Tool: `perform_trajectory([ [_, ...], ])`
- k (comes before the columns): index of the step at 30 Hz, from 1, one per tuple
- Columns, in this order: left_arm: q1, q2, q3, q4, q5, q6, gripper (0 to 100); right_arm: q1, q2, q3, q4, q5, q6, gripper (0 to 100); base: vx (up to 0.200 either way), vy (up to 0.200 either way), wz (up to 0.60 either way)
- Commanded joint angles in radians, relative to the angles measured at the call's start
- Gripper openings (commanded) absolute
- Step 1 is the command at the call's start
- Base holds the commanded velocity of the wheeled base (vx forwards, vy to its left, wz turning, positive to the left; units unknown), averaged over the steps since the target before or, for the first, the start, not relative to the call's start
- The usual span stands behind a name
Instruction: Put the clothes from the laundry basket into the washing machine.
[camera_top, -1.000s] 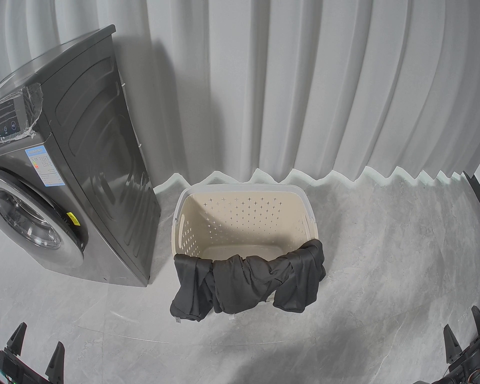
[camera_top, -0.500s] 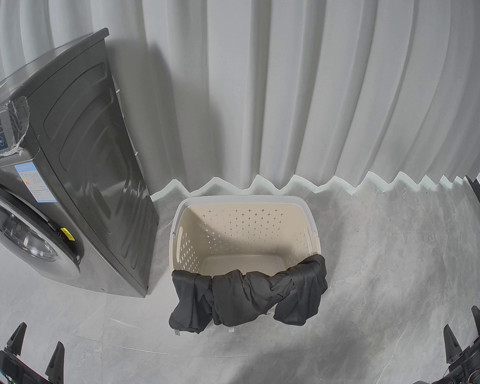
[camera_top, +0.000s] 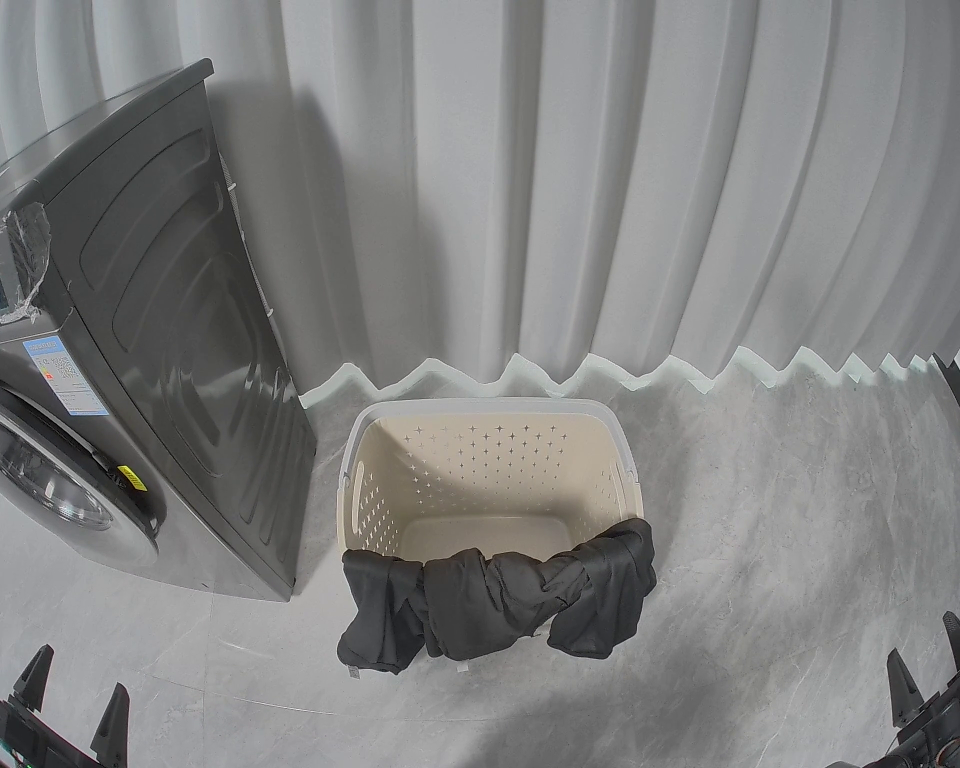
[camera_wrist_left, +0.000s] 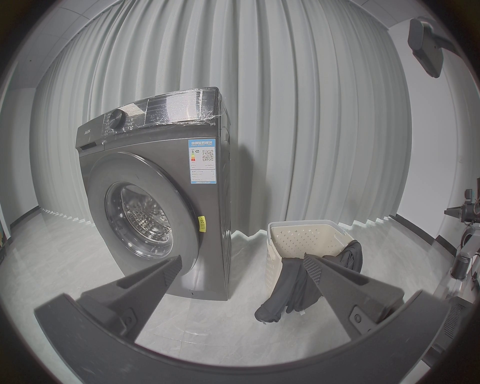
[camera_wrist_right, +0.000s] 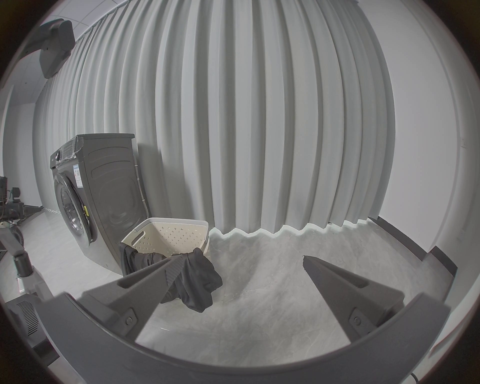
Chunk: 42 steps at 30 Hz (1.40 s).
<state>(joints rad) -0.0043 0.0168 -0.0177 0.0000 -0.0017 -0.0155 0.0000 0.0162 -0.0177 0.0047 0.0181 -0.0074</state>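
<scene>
Grey steel washing machine (camera_top: 150, 380) at the far left, a cream laundry basket (camera_top: 490, 408) just to its right, and one dark garment (camera_top: 490, 600) slung over the basket's near rim.
The garment's long axis runs left to right along that rim, ends hanging outside. It lies ahead of and between the left gripper (camera_top: 80, 672) and right gripper (camera_top: 922, 640), both spread wide and empty. Neither looks clearly nearer, though the left is on the machine's side.

Laundry rm, washing machine (camera_top: 150, 340), curtain wall (camera_top: 600, 180)
</scene>
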Motion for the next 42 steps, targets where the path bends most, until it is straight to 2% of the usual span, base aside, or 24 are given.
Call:
perform_trajectory([
  [1,0.0,-0.015,0.016,0.0,0.0,0.0,100,0.0,-0.016,0.018,0.0,0.0,0.0,100,0.2,0.0,0.0],
  [8,0.0,-0.015,0.016,0.0,0.0,0.0,100,0.0,-0.016,0.018,0.0,0.0,0.001,100,0.2,0.0,0.0],
  [20,0.0,-0.015,0.016,0.0,0.0,0.0,100,0.0,-0.016,0.018,0.0,0.0,0.0,100,0.0,0.0,0.0],
  [29,0.0,-0.015,0.016,0.0,0.0,-0.001,100,0.0,-0.016,0.018,0.0,0.0,0.0,100,0.2,0.0,0.0],
  [42,0.0,-0.015,0.016,0.0,0.0,0.0,100,0.0,-0.016,0.018,0.0,0.0,0.0,100,0.0,0.0,0.0],
])
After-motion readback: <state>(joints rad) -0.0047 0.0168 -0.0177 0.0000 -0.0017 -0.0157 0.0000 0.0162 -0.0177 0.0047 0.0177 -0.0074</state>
